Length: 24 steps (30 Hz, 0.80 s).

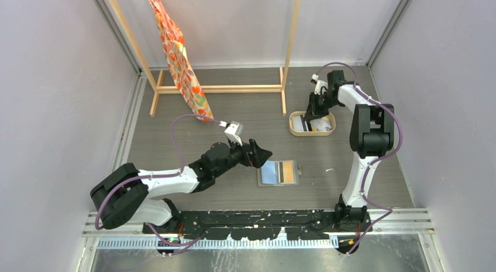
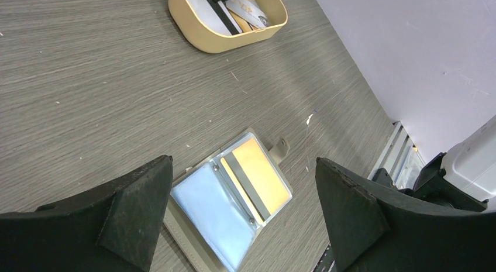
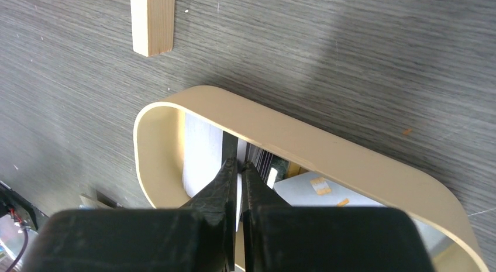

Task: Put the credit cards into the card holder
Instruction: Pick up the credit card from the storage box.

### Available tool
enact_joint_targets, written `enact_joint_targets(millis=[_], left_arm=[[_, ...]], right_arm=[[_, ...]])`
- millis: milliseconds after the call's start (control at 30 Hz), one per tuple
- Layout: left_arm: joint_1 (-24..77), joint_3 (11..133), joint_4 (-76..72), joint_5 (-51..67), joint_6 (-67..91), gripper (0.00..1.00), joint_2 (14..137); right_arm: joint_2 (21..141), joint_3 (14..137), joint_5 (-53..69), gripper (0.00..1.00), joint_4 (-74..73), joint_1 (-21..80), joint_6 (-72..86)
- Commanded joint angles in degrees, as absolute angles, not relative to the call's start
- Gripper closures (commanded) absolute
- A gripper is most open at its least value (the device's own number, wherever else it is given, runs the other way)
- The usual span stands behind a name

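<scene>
The grey card holder (image 1: 270,173) lies open on the table, showing a pale blue sleeve (image 2: 202,207). An orange credit card with a dark stripe (image 2: 263,172) sits in its right sleeve. My left gripper (image 1: 264,155) hovers just left of the holder, and its open jaws (image 2: 244,161) frame it with nothing between them. My right gripper (image 1: 308,116) reaches down into the oval beige tray (image 3: 327,155). Its jaws (image 3: 241,162) are shut on the edge of a credit card (image 3: 230,144) standing upright, white with a dark stripe. More cards (image 3: 310,193) lie flat in the tray.
A wooden rack (image 1: 222,89) with a patterned orange cloth (image 1: 178,61) stands at the back; one wooden foot (image 3: 152,20) ends close to the tray. Pale walls enclose the table on three sides, and a metal rail (image 1: 263,216) runs along the near edge.
</scene>
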<state>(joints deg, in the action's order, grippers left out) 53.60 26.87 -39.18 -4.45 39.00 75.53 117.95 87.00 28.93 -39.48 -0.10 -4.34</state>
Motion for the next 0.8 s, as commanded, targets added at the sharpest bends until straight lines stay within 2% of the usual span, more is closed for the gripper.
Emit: enact_joint_targets(millis=[0,767], left_arm=[[53.5,26.6,-42.6,-5.5,39.1,0.07,75.5],[53.5,26.3,-43.2,-5.2,39.0,0.07,75.3]], right_arm=[[114.5,86.8,28.3,0.99,-39.7,-0.2,-5.3],[109.9,85.1,40.8,0.99,-39.0,-5.1,-5.5]])
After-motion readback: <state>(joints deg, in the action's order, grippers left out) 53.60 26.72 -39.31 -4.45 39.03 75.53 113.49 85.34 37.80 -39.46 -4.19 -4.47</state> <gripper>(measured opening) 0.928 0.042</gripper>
